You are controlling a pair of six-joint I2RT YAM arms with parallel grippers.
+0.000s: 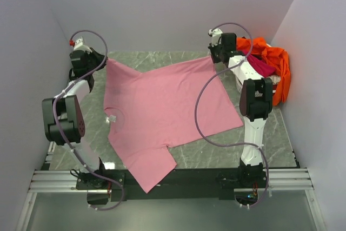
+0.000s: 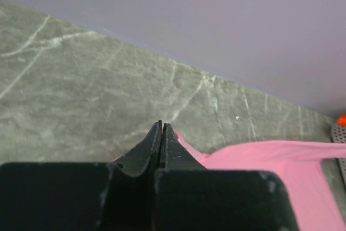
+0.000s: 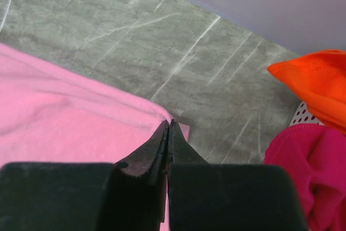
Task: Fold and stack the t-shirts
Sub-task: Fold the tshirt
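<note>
A light pink t-shirt (image 1: 162, 112) lies spread over the marble table, one sleeve hanging past the near edge. My left gripper (image 1: 102, 60) is shut on its far left corner (image 2: 186, 147). My right gripper (image 1: 213, 55) is shut on its far right corner (image 3: 181, 131). The cloth edge between the two corners sags. In the left wrist view the fingertips (image 2: 167, 131) are pressed together with pink cloth beside them. A bright orange t-shirt (image 1: 273, 58) and a magenta t-shirt (image 1: 262, 67) lie heaped at the far right, also seen as the orange t-shirt (image 3: 319, 85) and the magenta t-shirt (image 3: 308, 166).
A white perforated basket (image 3: 301, 114) holds the orange and magenta heap at the far right corner. Grey walls (image 1: 162, 9) close in the table at the back and both sides. The metal rail (image 1: 173, 179) runs along the near edge.
</note>
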